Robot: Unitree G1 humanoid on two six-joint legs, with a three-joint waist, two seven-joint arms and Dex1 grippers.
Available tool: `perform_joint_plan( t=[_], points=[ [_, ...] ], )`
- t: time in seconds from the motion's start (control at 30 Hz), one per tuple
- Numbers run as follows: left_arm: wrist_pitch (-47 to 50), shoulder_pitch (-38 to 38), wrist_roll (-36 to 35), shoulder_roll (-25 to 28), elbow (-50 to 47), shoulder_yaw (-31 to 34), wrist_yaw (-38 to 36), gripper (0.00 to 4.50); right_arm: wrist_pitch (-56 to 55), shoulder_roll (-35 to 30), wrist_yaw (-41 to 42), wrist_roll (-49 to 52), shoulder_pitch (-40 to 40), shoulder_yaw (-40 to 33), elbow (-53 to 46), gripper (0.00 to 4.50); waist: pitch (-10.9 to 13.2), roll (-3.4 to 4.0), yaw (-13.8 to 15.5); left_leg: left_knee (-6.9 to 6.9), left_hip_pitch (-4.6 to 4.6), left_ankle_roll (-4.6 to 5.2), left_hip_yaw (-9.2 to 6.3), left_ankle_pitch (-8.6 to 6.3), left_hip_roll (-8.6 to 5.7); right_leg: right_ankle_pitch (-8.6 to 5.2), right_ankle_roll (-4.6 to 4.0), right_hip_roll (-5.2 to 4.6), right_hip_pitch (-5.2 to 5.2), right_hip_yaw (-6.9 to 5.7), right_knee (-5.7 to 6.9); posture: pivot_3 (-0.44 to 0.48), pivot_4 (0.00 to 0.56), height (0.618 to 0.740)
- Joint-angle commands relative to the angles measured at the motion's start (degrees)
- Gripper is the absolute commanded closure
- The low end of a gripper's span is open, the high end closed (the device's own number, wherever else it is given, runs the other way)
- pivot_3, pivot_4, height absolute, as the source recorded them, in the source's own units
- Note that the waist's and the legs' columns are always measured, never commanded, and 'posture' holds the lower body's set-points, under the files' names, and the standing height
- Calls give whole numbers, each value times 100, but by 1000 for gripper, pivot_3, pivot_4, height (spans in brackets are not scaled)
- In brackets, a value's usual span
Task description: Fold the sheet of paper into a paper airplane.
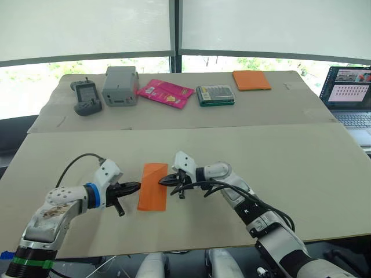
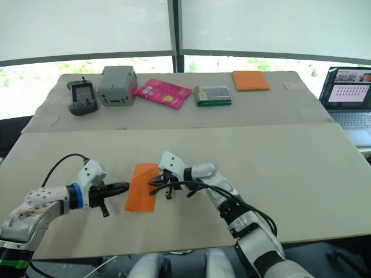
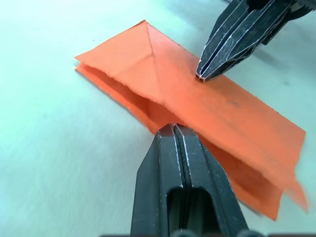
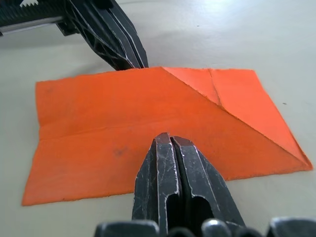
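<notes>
Bright window backlight, soft shadows.

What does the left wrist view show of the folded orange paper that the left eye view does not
The left wrist view shows the thin bright-orange folded sheet of paper as layered, with an open gap along one long edge and a diagonal corner crease. The left eye view shows the far tabletop row: grey box, pink glossy packet, orange rectangular pad. Both show the closed left gripper and right gripper meeting the paper from opposite sides.

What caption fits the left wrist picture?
Both shut tools, left and right, are at the folded sheet of paper.
</notes>
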Motion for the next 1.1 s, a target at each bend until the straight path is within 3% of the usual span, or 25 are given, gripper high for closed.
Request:
perform_joint_plan(
  t=[0.03,0.3,0.63,0.87,1.1],
  points=[
    [82,-56,-271,152,-164,412,-68,4488,-258,55,21,-195,-162,110,130,4500,0,0,-12,0,0,-1,0,0,1,0,0,0,0,-1,0,0,150,740],
    [469,-387,-1042,-16,-449,748,-18,4488,-367,-81,-28,-698,-238,348,237,4500,0,0,-66,-1,4,-4,-3,-2,1,0,0,-1,3,-4,2,0,150,740],
    [-723,-262,209,61,109,-775,-500,4488,-19,-342,-54,-472,-15,13,-448,4500,0,0,-87,-3,4,-6,-2,-2,-4,0,-1,-1,3,-3,1,0,150,740],
    [-1254,-315,650,112,644,-998,-690,4488,-131,-400,-257,-307,-64,-379,-286,4500,0,0,-94,-4,3,-6,0,-2,-1,-1,-2,-1,2,-2,0,0,150,740],
    [-1375,-377,715,103,824,-958,-741,4488,-704,21,-365,-28,-776,-846,783,4500,0,0,-121,-4,6,-6,2,-2,1,-1,-2,1,2,-1,4,0,150,740]
  ],
)
